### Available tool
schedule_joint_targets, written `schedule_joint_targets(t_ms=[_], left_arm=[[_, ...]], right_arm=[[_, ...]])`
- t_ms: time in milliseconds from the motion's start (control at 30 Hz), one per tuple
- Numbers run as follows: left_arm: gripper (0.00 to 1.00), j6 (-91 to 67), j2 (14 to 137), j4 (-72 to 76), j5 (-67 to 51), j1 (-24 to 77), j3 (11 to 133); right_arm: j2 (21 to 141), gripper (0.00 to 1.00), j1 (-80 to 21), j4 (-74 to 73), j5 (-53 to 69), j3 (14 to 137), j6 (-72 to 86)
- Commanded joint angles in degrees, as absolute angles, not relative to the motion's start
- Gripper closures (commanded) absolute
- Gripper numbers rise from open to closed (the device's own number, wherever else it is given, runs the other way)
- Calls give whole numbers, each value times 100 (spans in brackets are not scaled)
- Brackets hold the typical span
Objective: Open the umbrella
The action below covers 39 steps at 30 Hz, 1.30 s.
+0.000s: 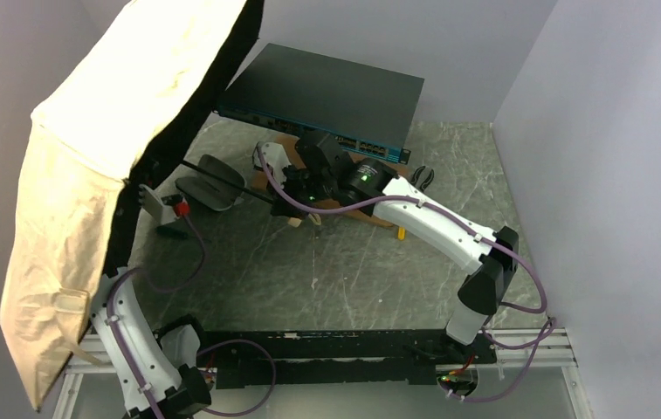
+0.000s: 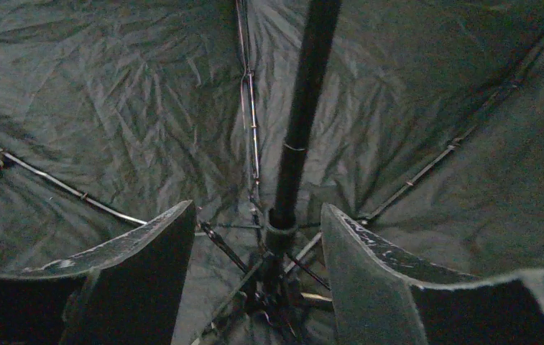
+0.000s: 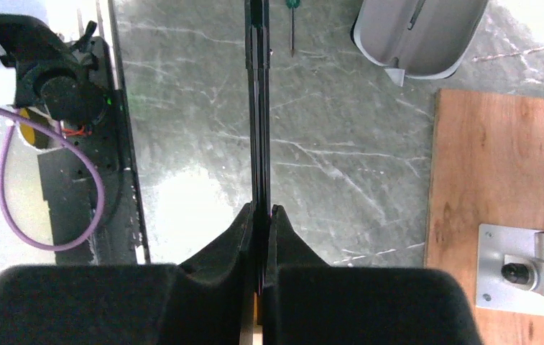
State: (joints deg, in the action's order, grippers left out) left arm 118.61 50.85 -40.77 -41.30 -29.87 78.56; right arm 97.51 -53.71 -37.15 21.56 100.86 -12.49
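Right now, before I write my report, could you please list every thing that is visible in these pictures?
umbrella: one, tan with black underside, open, at the left
case: one, dark, on the table near the canopy
switch: one, dark with teal front, at the back
board: one, brown wood, mid-table by the right claw
bracket: one, silver, on the board
screwdriver: one, green handle, on the table
table: one, grey-green marble
left claw: one, black, open, a finger on each side of the umbrella's shaft
right claw: one, black, shut on the umbrella's shaft
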Motion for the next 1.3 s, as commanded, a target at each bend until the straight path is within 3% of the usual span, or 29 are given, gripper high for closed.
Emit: schedule_joint_targets(t_ms=[0,167,467,800,1267], left_arm=[[29,12635,4756,-4859,-4728,-2981,7777],[25,12978,4661,-5338,-4397,-2954,7574],[31,11628,4599,-3263,-3981,-2865,7201],[31,11024,4321,-1441,-4987,-2865,6596],[47,11267,4825,-907,-3957,-2865,6635]], right_arm=[[9421,100,-5372,-2792,2395,10650,-705],[9430,100,-5380,-2642,2467,10854,-474],[9283,100,-5434,-2916,2459,10577,-707],[9244,100,-5474,-3077,2352,10353,-724],[8791,100,-5492,-3007,2405,9844,-887]])
